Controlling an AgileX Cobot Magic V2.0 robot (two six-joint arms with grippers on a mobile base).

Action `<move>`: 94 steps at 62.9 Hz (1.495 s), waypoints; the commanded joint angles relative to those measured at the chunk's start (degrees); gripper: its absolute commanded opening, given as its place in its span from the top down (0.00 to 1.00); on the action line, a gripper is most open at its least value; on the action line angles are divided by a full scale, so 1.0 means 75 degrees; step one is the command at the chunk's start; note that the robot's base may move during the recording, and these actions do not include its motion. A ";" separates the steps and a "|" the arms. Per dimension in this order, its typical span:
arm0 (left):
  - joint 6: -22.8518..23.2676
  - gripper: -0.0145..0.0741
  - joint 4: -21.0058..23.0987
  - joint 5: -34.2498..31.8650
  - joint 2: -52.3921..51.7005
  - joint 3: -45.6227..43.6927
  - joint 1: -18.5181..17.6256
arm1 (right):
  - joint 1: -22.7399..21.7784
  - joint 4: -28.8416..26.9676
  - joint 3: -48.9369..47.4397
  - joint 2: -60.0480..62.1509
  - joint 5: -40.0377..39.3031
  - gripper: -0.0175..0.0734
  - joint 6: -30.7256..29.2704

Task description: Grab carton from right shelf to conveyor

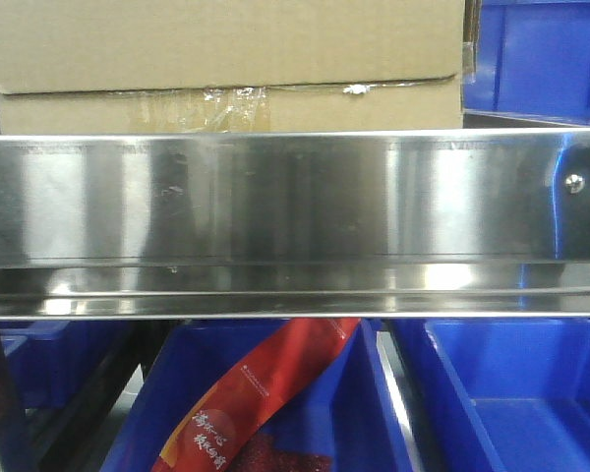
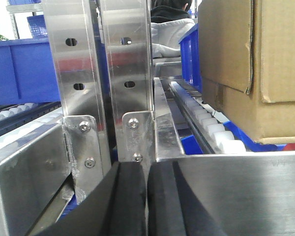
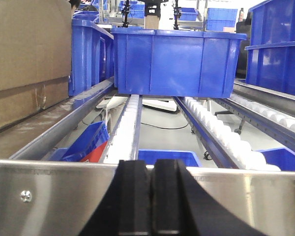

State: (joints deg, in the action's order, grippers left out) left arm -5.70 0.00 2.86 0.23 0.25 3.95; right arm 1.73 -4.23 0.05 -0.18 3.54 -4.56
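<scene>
The brown carton sits on the right shelf, just behind the shiny steel front rail; crinkled clear tape runs along its lower strip. In the left wrist view the carton is up at the right on white rollers, and my left gripper is shut with nothing in it, low in front of the rail, left of the carton. In the right wrist view the carton fills the left edge, and my right gripper is shut and empty at the rail, right of the carton. The conveyor is out of view.
A blue bin stands on the roller lanes behind the carton's right side, with more blue bins at far right. Below the shelf are blue bins, one holding a red packet. Steel uprights stand left of the carton.
</scene>
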 commanded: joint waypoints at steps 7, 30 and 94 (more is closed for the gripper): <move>0.0004 0.81 0.0053 -0.0116 -0.0030 -0.0033 -0.0002 | 0.0024 0.0003 -0.0007 0.0024 -0.0168 0.88 -0.0010; 0.0004 0.81 0.0053 -0.0116 -0.0030 -0.0033 -0.0002 | 0.0024 0.0003 -0.0007 0.0024 -0.0168 0.88 -0.0010; 0.0004 0.82 0.0535 -0.0278 -0.0030 -0.0947 -0.0002 | 0.0021 -0.0025 -0.1715 0.0024 0.0722 0.88 -0.0010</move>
State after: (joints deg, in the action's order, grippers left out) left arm -5.70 4.11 -0.97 0.20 -2.42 3.95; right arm 1.73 -4.23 -7.00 -0.14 4.48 -4.56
